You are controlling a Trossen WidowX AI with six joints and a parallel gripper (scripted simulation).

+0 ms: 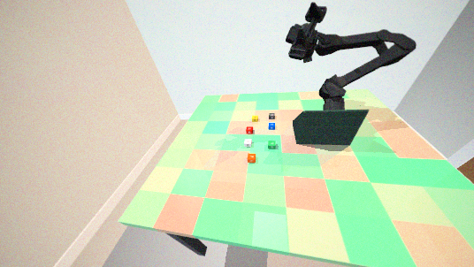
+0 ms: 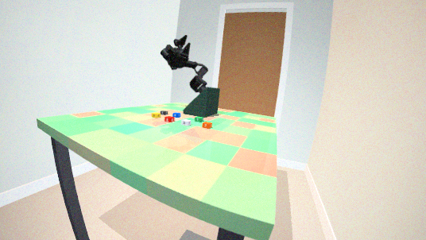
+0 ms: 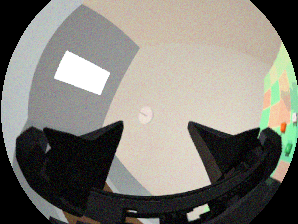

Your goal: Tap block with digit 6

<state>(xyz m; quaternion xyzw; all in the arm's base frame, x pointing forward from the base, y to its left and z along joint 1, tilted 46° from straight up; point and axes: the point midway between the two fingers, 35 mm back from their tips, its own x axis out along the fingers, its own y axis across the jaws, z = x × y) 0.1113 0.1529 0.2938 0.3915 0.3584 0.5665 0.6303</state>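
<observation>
Several small blocks stand in a cluster on the checkered table [image 1: 305,194] [image 2: 199,175]: yellow [image 1: 255,118] [image 2: 156,115], black [image 1: 271,116] [image 2: 164,113], red [image 1: 249,130] [image 2: 168,118], blue [image 1: 271,126] [image 2: 176,114], white [image 1: 248,142] [image 2: 186,122], green [image 1: 271,144] [image 2: 199,118] and orange [image 1: 251,157] [image 2: 207,125]. Their digits are too small to read. My gripper [image 1: 317,10] [image 2: 183,40] [image 3: 156,124] is open and empty. It is raised high above the table and points up, away from the blocks. The wrist view shows only wall and ceiling between the fingers.
The arm's dark base [image 1: 329,125] [image 2: 204,102] stands on the table just right of the blocks. A brown door [image 2: 250,60] is behind the table. The wrist view catches a sliver of table [image 3: 282,106] at its right edge.
</observation>
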